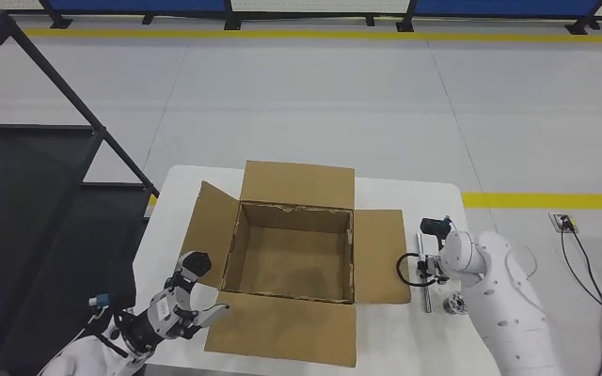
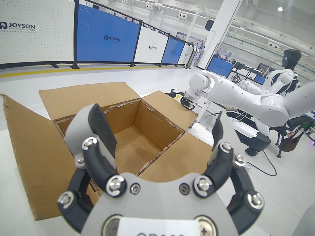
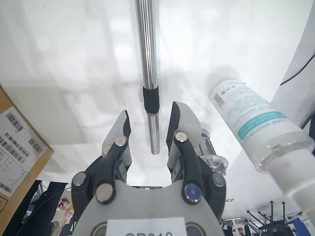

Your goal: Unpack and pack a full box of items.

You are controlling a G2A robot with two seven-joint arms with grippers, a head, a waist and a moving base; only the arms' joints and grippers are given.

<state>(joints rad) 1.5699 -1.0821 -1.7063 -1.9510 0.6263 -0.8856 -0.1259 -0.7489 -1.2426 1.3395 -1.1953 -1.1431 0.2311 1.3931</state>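
**Item 1, cardboard box [image 1: 292,263].** Set at mid-table on the white table [image 1: 179,188], open-topped, all four flaps folded outward. The brown inner floor and torn upper wall edges are seen in the left wrist view [image 2: 137,146]. Barcode labels are carried on the outer face of the flap nearest the right arm [image 3: 17,143].

**Item 2, left gripper [image 1: 193,301].** Located at the box's near-left corner, just beside the near flap's edge and outside the box. The jaws are spread wide [image 2: 157,114] and nothing is held between them. The dark ribbed pads [image 2: 101,124] are turned inward.

**Item 3, right gripper [image 1: 428,263].** Located to the right of the box, past the right-hand flap, low over the tabletop. The jaws are parted [image 3: 150,110]. The end of a rod is seen between them with a gap on each side. No contact is made out.

**Item 4, metal rod [image 3: 145,37].** Long and shiny, laid flat on the table, with a black band [image 3: 151,100] wrapped round it nr. the gripper end.

**Item 5, clear bottle [image 3: 248,114].** Standing upright on the table beside the rod and apart from it. It has a white cap and a white label w. a teal stripe.

**Item 6, small metal fitting [image 3: 209,148].** Flanged, partly hidden behind one finger of the right gripper, between rod and bottle. Its type cannot be told.
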